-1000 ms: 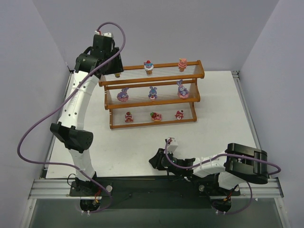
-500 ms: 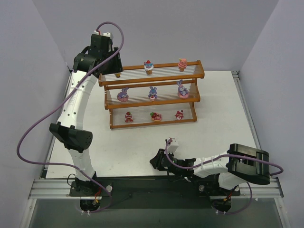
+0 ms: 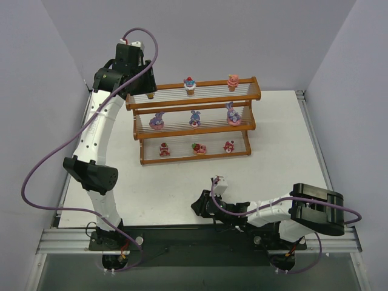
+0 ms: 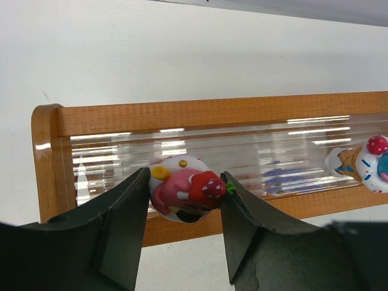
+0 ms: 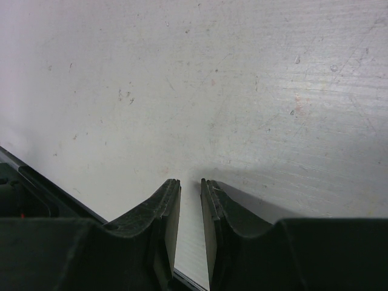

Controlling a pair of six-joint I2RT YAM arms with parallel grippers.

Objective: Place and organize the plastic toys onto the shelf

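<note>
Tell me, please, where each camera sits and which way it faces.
Top external: above and behind the bases, looking down on the table and shelf; the left arm and right arm show whole.
Left wrist: on the left arm, facing one end of the shelf's top tier; the left end effector shows, shut on a toy.
Right wrist: on the right arm, low, facing bare table; the right end effector shows, narrowly parted, empty.
Shared: top external and left wrist both see the shelf's top tier.

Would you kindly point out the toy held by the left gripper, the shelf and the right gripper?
pink cake toy (image 4: 179,193): left wrist view, its pink body.
shelf (image 4: 242,111): left wrist view, upper wooden rail.
right gripper (image 5: 190,182): right wrist view, between its fingertips.
</note>
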